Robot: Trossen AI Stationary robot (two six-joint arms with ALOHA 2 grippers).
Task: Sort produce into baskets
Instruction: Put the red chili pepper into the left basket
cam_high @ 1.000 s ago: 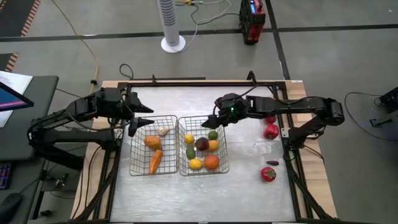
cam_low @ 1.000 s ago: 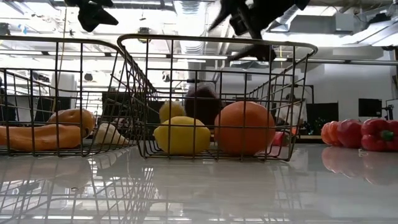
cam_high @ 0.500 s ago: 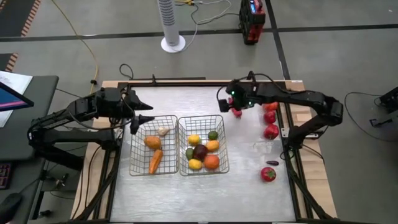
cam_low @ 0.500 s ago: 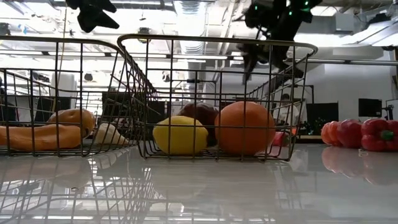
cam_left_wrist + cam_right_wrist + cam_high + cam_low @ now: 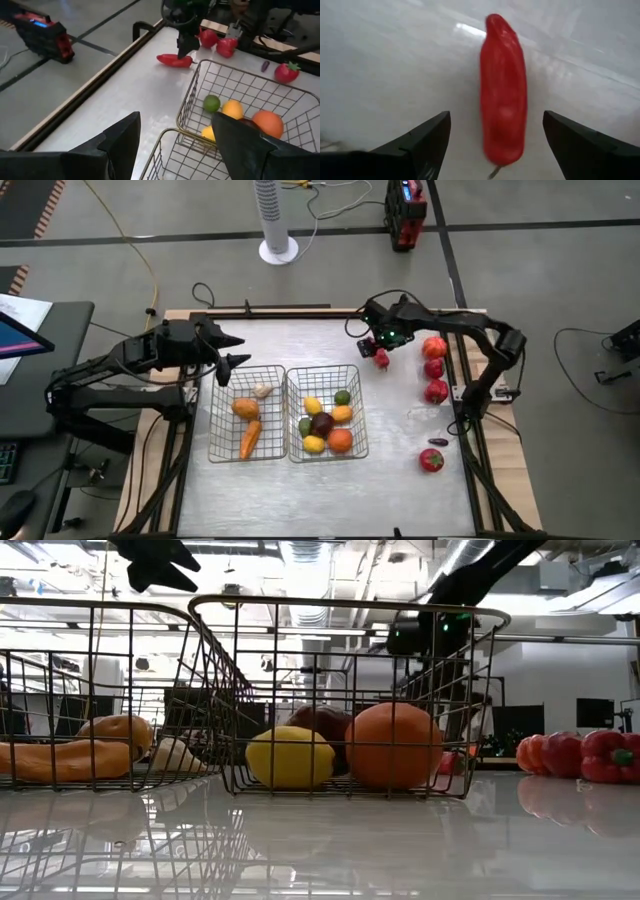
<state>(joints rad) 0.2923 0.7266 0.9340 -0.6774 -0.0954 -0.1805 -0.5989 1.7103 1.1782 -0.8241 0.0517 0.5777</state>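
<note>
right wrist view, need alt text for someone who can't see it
A long red pepper lies on the pale table, centred between the right gripper's open dark jaws, which sit on either side of it without touching it.

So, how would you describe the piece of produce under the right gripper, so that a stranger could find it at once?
Start at the right basket, the one holding the orange, and look past its far right corner on the bare table. There the right gripper hangs open over a long red pepper. The other red pieces near it are round and lie further right.
</note>
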